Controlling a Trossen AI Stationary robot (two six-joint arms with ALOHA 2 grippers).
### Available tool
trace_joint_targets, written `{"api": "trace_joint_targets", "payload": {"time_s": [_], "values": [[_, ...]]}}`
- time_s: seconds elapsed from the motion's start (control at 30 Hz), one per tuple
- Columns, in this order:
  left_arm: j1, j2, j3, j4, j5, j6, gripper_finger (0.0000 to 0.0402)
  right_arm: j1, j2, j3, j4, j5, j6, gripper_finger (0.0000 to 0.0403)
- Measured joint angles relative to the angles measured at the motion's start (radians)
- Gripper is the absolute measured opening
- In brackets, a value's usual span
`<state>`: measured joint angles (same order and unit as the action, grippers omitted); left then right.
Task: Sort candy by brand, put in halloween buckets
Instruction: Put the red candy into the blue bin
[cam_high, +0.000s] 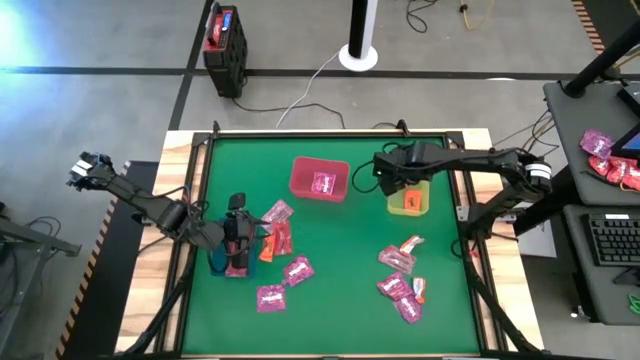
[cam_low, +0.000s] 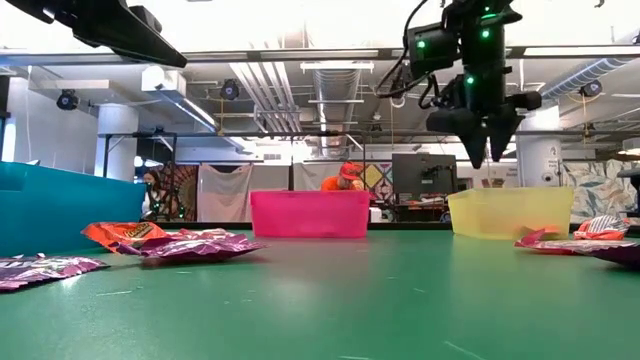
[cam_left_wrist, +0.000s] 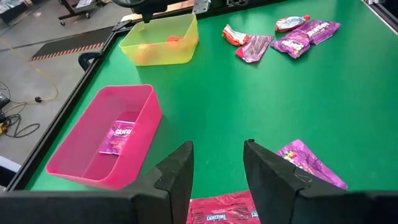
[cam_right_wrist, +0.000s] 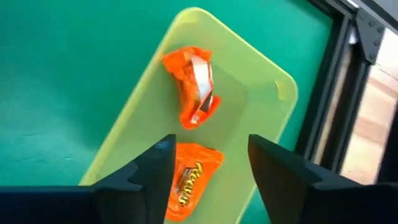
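I have the right hand hanging above the lime green bin with its fingers spread wide and nothing between them — two orange packets lie inside. My left hand is partly open and empty, over the blue bin beside a red packet. One magenta packet sits in the pink bin; more candy lies loose on the desk.

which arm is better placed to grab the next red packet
Left. Its open hand hangs right above a red packet near the blue bin. The right hand, open and empty, is over the lime bin, away from the loose candy.
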<state>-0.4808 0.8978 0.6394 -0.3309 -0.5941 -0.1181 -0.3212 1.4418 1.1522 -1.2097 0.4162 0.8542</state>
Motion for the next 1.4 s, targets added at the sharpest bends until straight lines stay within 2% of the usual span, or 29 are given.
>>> {"api": "trace_joint_targets", "payload": {"time_s": [0.13,0.37,0.5,0.67,0.87,1.1,1.4], "values": [[0.0,0.0,0.001,0.0,0.0,-0.01,0.0125,0.016,0.0,0.0,0.049,-0.02,-0.029,0.0222],[0.0,0.0,0.001,-0.005,0.001,-0.051,0.0125,0.119,0.0,0.0,0.173,-0.147,-0.115,0.024],[0.0,0.0,0.001,-0.005,0.001,-0.06,0.0125,0.234,0.0,0.008,0.204,-0.187,-0.116,0.0237],[0.0,0.016,0.001,0.027,0.001,-0.06,0.0125,0.432,0.005,0.005,0.219,-0.221,-0.155,0.0231],[0.0,0.069,0.001,0.107,0.0,-0.039,0.0125,0.607,0.076,0.002,0.265,-0.261,-0.125,0.0231],[0.0,0.128,0.005,0.171,0.0,-0.002,0.0125,0.654,0.205,-0.001,0.246,-0.329,-0.111,0.0255],[0.0,0.15,0.033,0.166,0.0,0.009,0.0125,0.655,0.264,-0.004,0.23,-0.338,-0.276,0.0302]]}}
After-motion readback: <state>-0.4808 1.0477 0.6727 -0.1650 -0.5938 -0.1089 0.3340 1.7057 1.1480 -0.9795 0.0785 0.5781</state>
